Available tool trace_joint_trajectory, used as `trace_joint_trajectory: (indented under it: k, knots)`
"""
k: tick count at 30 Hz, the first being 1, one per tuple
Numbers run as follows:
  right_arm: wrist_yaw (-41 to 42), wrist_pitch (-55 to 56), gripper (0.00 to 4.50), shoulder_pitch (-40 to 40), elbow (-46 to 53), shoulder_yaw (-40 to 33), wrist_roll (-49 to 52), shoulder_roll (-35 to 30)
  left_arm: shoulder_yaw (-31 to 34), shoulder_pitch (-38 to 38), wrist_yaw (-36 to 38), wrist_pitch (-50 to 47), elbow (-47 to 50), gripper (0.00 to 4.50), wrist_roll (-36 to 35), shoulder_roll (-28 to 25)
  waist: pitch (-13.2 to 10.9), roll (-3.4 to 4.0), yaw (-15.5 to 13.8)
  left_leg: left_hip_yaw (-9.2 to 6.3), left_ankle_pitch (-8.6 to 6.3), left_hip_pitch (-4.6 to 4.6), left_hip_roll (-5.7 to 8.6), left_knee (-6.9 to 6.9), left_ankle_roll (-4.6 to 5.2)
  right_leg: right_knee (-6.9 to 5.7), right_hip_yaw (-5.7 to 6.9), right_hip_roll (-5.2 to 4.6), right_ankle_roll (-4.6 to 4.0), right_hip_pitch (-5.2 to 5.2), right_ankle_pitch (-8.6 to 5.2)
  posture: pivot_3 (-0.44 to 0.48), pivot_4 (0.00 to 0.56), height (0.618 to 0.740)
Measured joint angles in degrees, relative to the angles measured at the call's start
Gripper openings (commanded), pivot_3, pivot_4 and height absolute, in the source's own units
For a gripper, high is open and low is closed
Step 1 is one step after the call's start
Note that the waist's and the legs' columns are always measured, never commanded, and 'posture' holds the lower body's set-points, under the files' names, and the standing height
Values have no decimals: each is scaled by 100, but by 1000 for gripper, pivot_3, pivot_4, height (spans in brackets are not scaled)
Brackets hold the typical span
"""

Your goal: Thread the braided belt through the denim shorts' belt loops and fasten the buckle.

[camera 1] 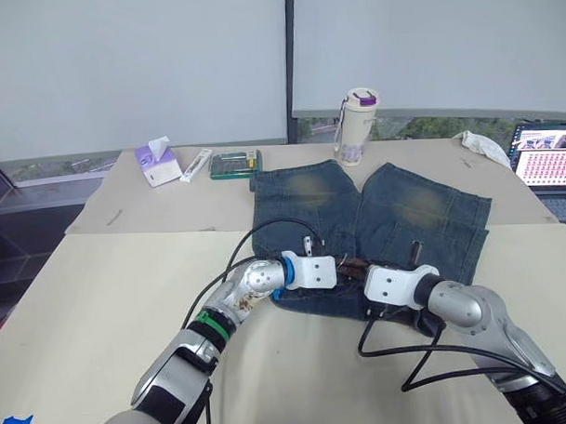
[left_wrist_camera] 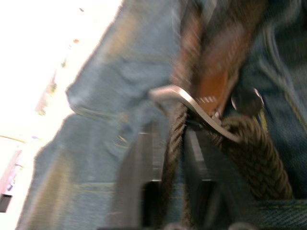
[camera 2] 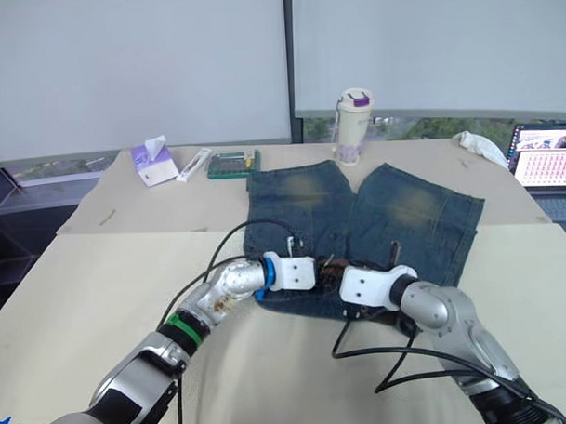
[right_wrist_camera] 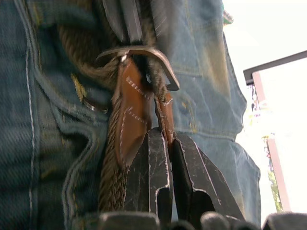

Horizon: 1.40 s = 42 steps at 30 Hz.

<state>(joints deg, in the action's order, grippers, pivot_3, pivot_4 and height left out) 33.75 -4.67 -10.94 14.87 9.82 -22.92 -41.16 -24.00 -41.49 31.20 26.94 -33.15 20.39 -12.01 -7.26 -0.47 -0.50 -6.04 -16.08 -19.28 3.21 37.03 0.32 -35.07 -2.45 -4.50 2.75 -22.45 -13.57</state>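
Left gripper (left_wrist_camera: 175, 158) closed on a braided strand of the braided belt (left_wrist_camera: 261, 153), the cord running up between the two dark fingers (left_wrist_camera: 136, 177) to the buckle (left_wrist_camera: 192, 105). Right gripper (right_wrist_camera: 170, 158) pinched together on the brown leather tab of the same belt, just under the silvery frame, fingertips (right_wrist_camera: 156, 143) touching the stitched leather. Both wrists meeting nose to nose at the near edge of the denim shorts (camera 1: 394, 208), over the waistband, left gripper (camera 1: 345, 266) and right gripper (camera 1: 358, 276) nearly touching, the brown belt showing between them. Belt lying along the waistband, one rope-like length curling beside a metal rivet in the left wrist view. Belt loops too blurred to pick out. Shorts spread flat on the beige table (camera 1: 100, 293), legs pointing away, faded tan patches on each leg. Beyond the legs, a pale tumbler with a purple lid (camera 1: 357, 126); farther to the left, a green calculator (camera 1: 235, 164), a white tube (camera 1: 196, 165) and a tissue box (camera 1: 157, 164). At the far right edge, a laptop (camera 1: 546, 156) with a lit screen and a crumpled white cloth (camera 1: 485, 147) beside it.
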Motion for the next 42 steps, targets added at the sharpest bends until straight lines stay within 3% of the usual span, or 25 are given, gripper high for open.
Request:
trace_joint_trajectory:
  k: [3,9,13,22,27,33,42]
  knots:
    - [0,89,0,33,-10,-195,96,-147,383,425,321,247,626,2968,-935,-79,2,3,1,-6,0,0,-7,0,-1,-2,-5,-4,-1,-2,1,0,150,740]
    - [-2,353,0,278,-54,-436,151,-418,1084,1062,1066,-252,1411,2968,-2505,-450,3,6,2,-5,1,5,-4,0,-2,-4,-5,-2,-4,2,2,0,150,740]
    - [-3,424,0,300,-74,-501,181,-422,1216,1082,1045,-694,1055,2968,-2406,-581,4,7,-8,-2,1,6,5,1,-1,0,-4,-1,-4,7,2,0,150,740]
    - [42,576,0,495,-60,-819,423,-460,716,998,1326,-1265,399,2968,-1779,-510,8,8,-22,8,0,8,5,2,0,2,2,-1,-5,16,3,0,150,740]
    - [325,804,0,1038,-7,-1500,1059,-759,518,965,1538,-1388,550,2968,-1583,-802,24,21,16,5,-9,18,-4,0,15,4,-9,1,-5,25,2,0,150,740]
    - [898,1280,0,2515,-328,-2852,1403,-1485,476,1030,1509,-1536,614,2968,-1567,-905,42,18,52,22,-15,30,-9,-3,25,4,-19,5,-4,33,-2,0,150,740]
    - [729,1893,0,2799,-1156,-3348,1317,-1673,540,1102,1325,-1268,490,2968,-1577,-903,46,22,112,30,-23,87,-10,-12,27,5,-30,-4,22,95,-34,0,150,740]
